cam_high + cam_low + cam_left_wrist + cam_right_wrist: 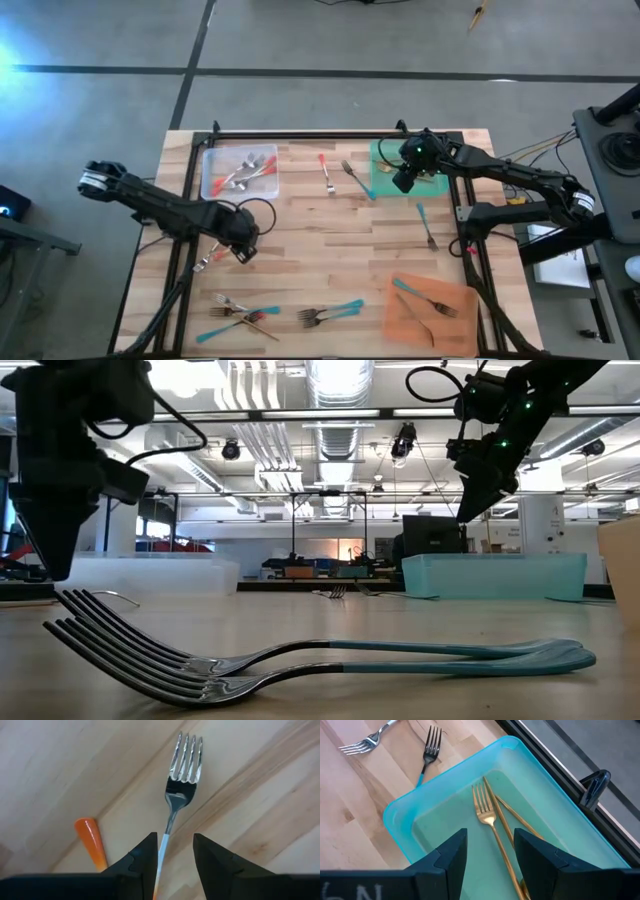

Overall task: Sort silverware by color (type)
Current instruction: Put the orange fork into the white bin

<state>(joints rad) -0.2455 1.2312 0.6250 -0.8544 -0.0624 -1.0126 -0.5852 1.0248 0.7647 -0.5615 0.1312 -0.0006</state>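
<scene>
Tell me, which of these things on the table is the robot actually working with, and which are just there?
In the job:
- gold forks in the green tray, under the right gripper
- red-handled fork between the left gripper's open fingers
- teal forks
- clear tray, orange tray

Just there:
- cables beside the table
- room behind
</scene>
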